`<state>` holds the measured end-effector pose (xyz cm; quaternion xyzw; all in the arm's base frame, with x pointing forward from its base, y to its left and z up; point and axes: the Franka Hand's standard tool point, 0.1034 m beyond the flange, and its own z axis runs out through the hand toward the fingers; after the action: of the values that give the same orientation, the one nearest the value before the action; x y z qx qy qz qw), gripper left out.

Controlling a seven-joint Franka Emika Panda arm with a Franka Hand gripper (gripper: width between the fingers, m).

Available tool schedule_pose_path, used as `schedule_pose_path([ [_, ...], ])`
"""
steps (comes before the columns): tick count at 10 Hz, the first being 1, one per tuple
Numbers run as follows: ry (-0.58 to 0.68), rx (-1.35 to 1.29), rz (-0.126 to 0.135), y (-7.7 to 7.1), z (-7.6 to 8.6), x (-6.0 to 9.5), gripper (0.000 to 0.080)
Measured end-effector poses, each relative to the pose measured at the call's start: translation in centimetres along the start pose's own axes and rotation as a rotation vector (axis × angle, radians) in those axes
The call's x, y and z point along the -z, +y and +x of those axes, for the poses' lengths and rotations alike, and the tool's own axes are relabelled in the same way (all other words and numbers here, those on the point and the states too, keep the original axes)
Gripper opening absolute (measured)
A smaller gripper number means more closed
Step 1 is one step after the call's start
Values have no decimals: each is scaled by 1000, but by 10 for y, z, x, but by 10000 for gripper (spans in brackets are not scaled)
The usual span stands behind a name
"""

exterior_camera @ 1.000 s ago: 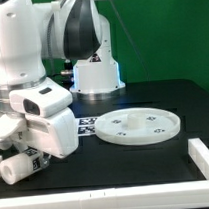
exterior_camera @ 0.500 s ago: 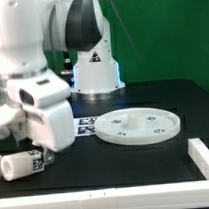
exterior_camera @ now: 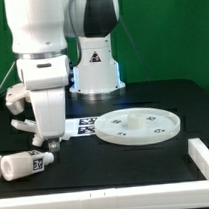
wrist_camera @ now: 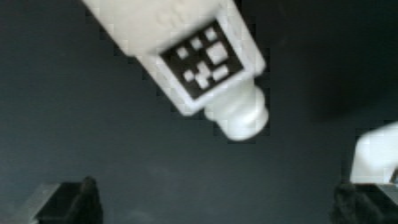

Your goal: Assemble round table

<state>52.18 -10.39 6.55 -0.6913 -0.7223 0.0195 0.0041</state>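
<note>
The large white round disc (exterior_camera: 139,124) with its central hub lies flat on the black table, at the exterior view's right. The short cylindrical leg (exterior_camera: 24,164) lies on its side at the front left, its tag facing out. It also shows in the wrist view (wrist_camera: 196,55), apart from the fingers. My gripper (exterior_camera: 53,145) hangs just above the table, up and to the right of the leg, between leg and disc. It is open and empty, with the dark fingertips (wrist_camera: 71,200) wide apart in the wrist view (wrist_camera: 221,205). The small branched foot piece shows at the exterior view's left, beside my gripper.
The marker board (exterior_camera: 86,125) lies flat between my gripper and the disc. A white rail (exterior_camera: 99,204) runs along the table's front edge and another (exterior_camera: 204,156) along its right side. The robot base (exterior_camera: 96,73) stands at the back.
My gripper has lifted off the leg and swung upright, moving toward the exterior view's right. The leg stays lying on the table. The disc has not moved.
</note>
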Motion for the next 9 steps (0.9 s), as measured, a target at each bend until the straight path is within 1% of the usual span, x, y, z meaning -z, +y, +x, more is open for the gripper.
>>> schedule_pose_path([
  [1, -5, -84, -43, 7, 7, 8, 649],
  [2, -3, -120, -33, 4, 6, 4, 649],
  [4, -1, -258, -34, 5, 6, 4, 649],
  [5, 3, -378, -37, 4, 9, 5, 649],
  [7, 10, -703, -27, -6, 34, 20, 649],
  [8, 12, -837, -22, -15, 52, 24, 649],
  [9, 15, -944, -17, -20, 64, 27, 649],
])
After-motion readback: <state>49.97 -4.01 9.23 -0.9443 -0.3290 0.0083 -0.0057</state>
